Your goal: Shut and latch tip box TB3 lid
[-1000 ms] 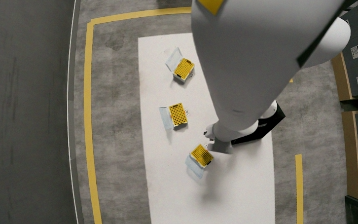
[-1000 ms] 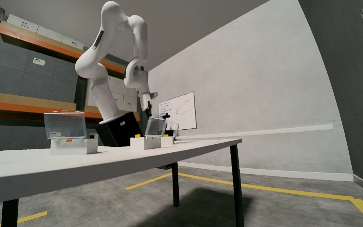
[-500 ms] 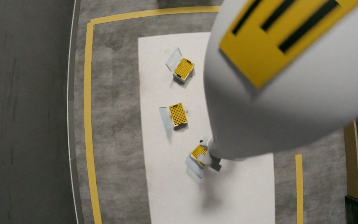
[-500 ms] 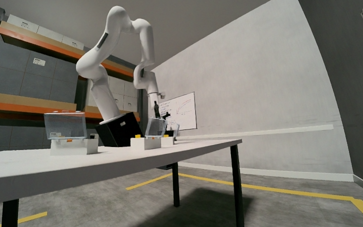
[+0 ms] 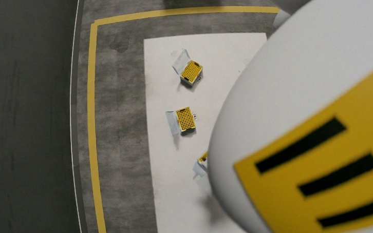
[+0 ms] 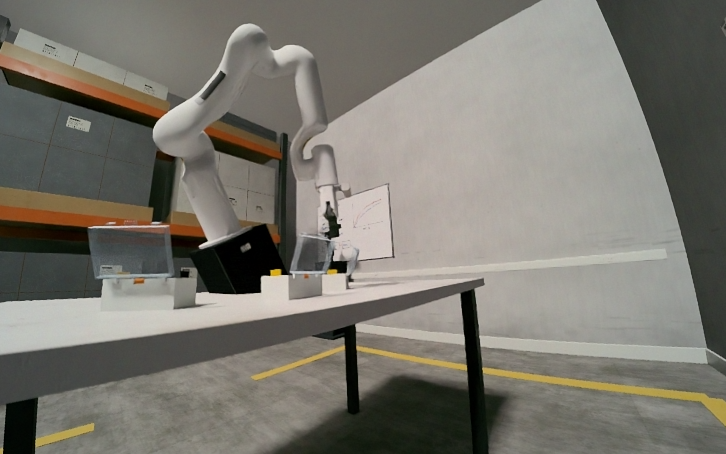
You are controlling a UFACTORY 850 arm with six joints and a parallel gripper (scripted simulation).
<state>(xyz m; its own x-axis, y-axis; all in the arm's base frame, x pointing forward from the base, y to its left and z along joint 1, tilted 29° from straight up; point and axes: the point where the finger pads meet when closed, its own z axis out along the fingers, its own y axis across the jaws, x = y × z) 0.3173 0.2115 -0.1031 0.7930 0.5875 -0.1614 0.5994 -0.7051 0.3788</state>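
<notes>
- Standing on the white bench (image 6: pixel 354 293), three tip boxes show open clear lids in the exterior view: near box (image 6: pixel 146 290), middle box (image 6: pixel 292 284), far box (image 6: pixel 335 280).
- Labels are too small; which is TB3 I cannot tell.
- Gripper (image 6: pixel 330 228) hangs above the far boxes, fingers clenched on nothing.
- Arm (image 5: pixel 298 115) hides the right part of the top view.

Three tip boxes (image 5: pixel 191 71) on one table (image 5: pixel 164 185), one arm (image 6: pixel 196 129).
</notes>
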